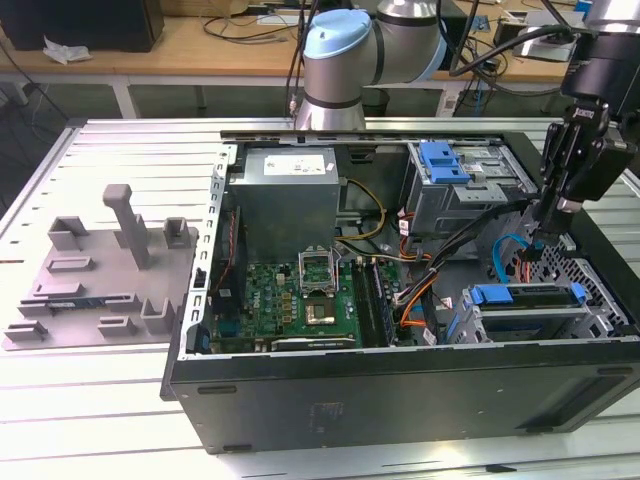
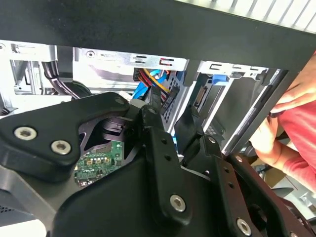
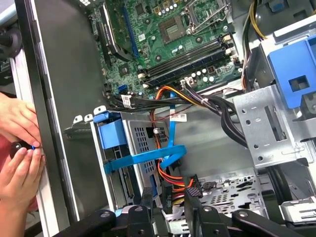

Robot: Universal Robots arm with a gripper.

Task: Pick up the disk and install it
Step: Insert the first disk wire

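While the tool (image 3: 168, 193) hangs apart in the case (image 1: 400, 385), slatted table (image 1: 90, 405), wooden bench (image 1: 200, 42).

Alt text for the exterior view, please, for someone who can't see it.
A robot arm's gripper reaches down into an open computer case lying on a slatted metal table, at the exterior view's right, near a blue-framed disk in its drive cage. A grey fixture plate lies at the exterior view's left.

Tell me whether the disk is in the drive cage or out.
In: the disk sits inside the drive cage, blue frame at its edge.
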